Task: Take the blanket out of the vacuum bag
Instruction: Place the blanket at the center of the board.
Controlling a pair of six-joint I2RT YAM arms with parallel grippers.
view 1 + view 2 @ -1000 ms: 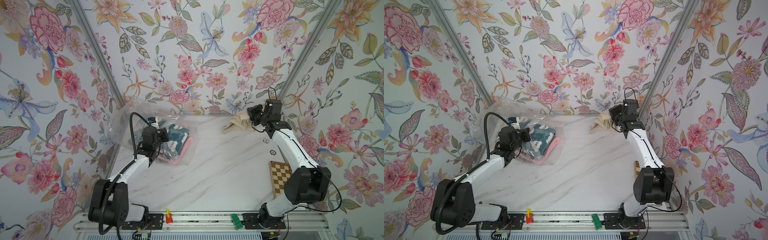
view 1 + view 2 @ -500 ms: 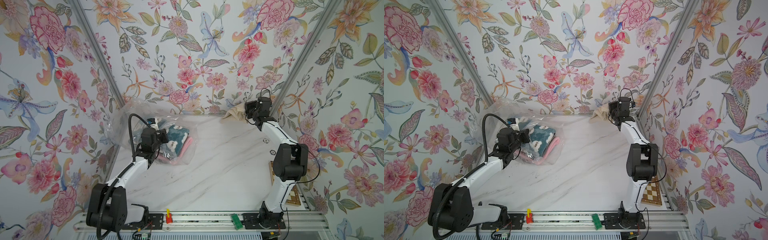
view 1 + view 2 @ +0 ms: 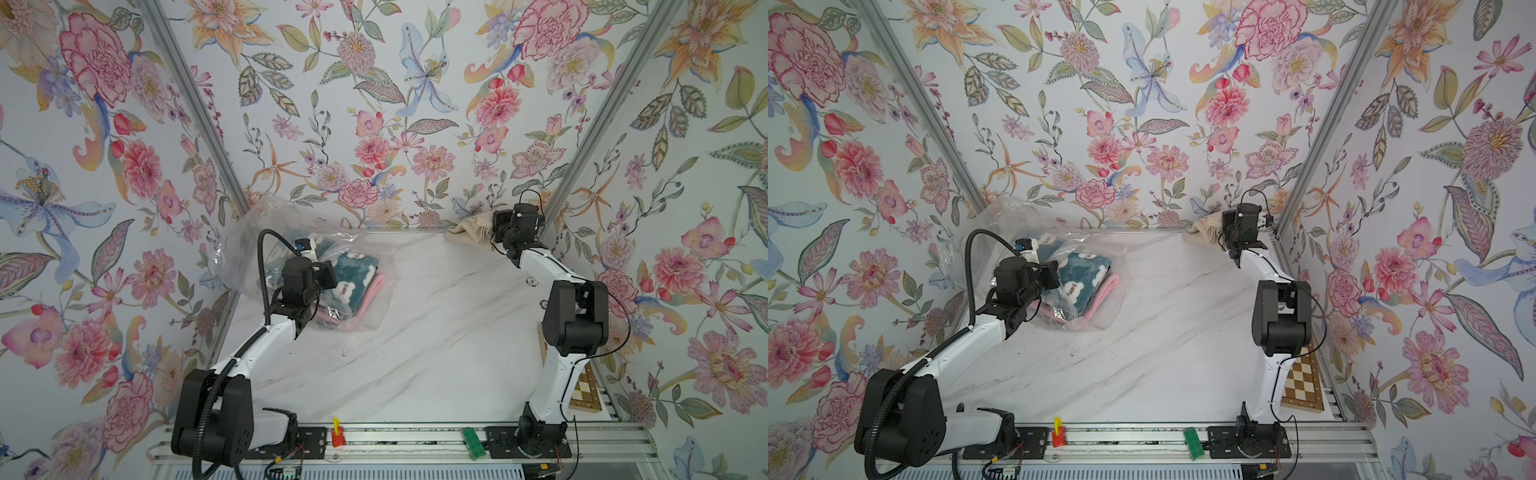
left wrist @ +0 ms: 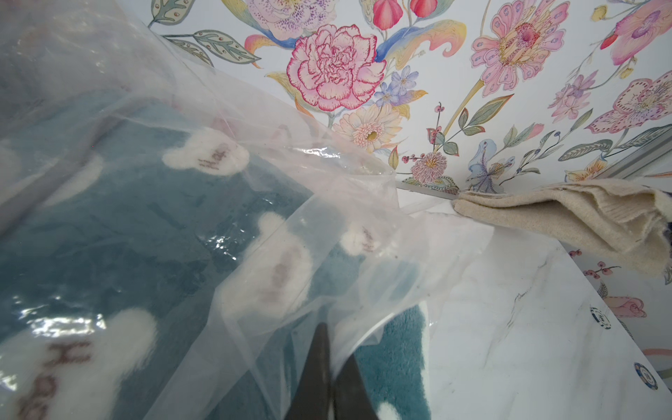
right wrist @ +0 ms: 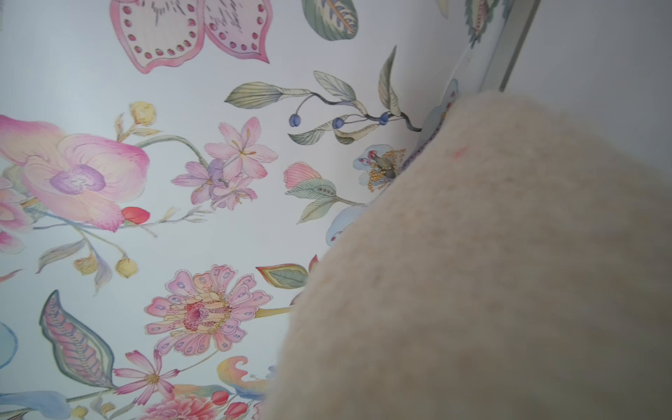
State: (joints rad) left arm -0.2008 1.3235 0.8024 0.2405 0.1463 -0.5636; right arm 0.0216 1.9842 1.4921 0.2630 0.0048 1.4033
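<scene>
In both top views we see the vacuum bag [image 3: 249,226] at the counter's [image 3: 415,340] far left, with a teal blanket [image 3: 357,272] inside. Only the left wrist view shows the left jaws closed, pinching the bag's film. At far right the right jaws, hidden by fabric, are closed on a cream blanket [image 3: 469,230].

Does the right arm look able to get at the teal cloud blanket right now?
Probably not yet: the right gripper is shut on the cream blanket in the far corner, far from the teal blanket, which lies under the film of the vacuum bag that the left gripper pinches.
</scene>
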